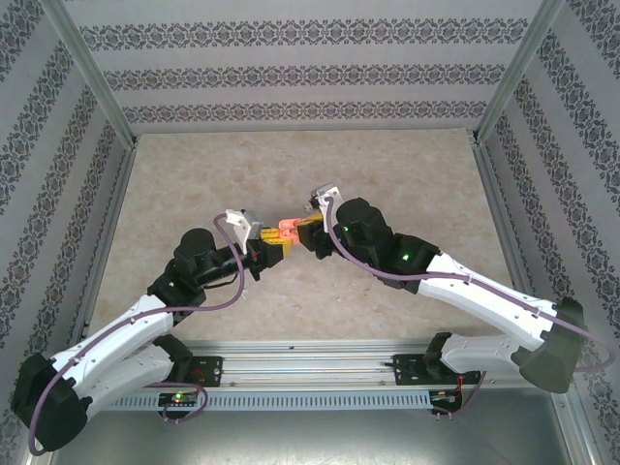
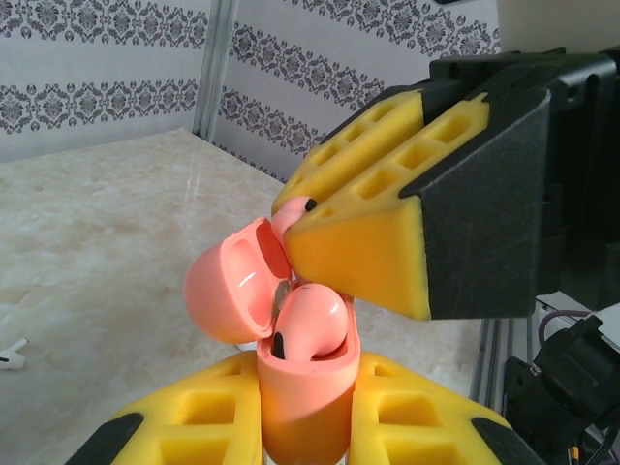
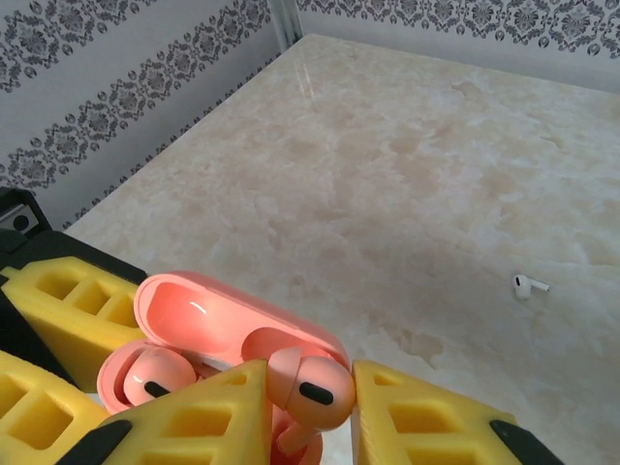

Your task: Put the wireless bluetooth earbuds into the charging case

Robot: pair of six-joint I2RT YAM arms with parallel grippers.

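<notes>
second coral earbud at the mouth of the case

the left fingers (image 2: 208,412) are closed narrow on the lower body of the coral case (image 2: 300,397), holding it above the surface (image 3: 407,165) with its lid (image 2: 232,291) swung open. one coral earbud (image 2: 312,320) already sits in its socket. the right fingers (image 3: 407,407) pinch the other coral earbud (image 3: 308,383) at the case's opening, just beside the seated one. i cannot tell whether its stem has entered the empty socket. a white earbud (image 3: 528,285) lies on the surface, well apart from the case.

the step in hand looks like seating the second coral piece, so this case seems about half filled. the next move, as i judge it, calls for lining the stem up with the empty socket and pressing gently down while the left fingers keep the case steady, then letting go. a tilted approach could jam the piece against the rim or lid, or make it slip and drop.
</notes>
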